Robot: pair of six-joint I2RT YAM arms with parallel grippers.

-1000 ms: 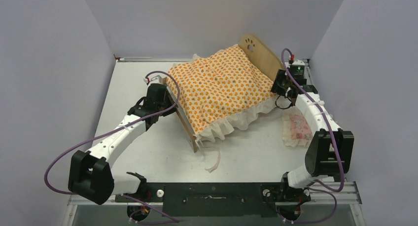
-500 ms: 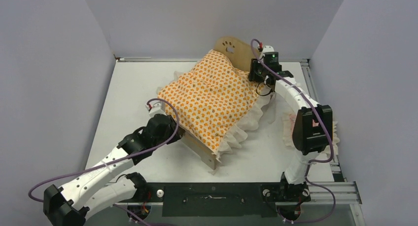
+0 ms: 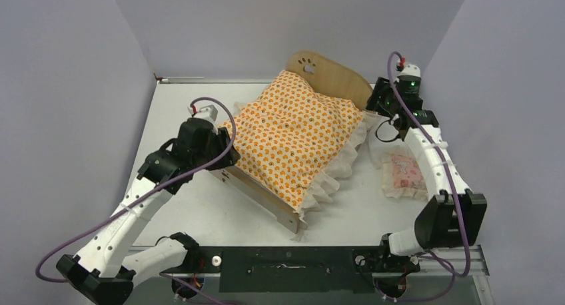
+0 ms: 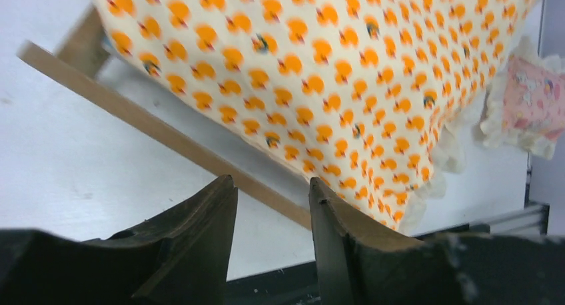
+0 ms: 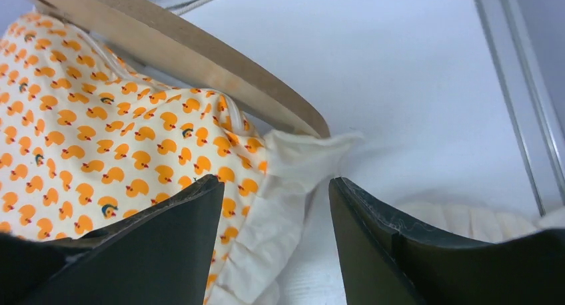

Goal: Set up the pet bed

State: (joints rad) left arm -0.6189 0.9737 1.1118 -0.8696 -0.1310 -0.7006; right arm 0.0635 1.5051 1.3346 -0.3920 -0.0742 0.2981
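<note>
Pet bed (image 3: 331, 73) lies diagonally on the table (image 3: 200, 212) in the top view. Its long axis runs from its arched head end, far, to its foot, near, and the mattress (image 3: 293, 135) is on it. Left gripper (image 3: 216, 152) sits close beside the bed's left rail. Right gripper (image 3: 381, 104) sits just beside the right end of the bed's head. Pillow (image 3: 404, 175) lies right of the bed, apart from it; the right arm is judged nearer

Left wrist view: fingers moderately parted, nothing between them. The bed's rail crosses just beyond the tips

Right wrist view: fingers wide apart, empty. The bed's arched head and the mattress ruffle lie ahead and left of the tips
</note>
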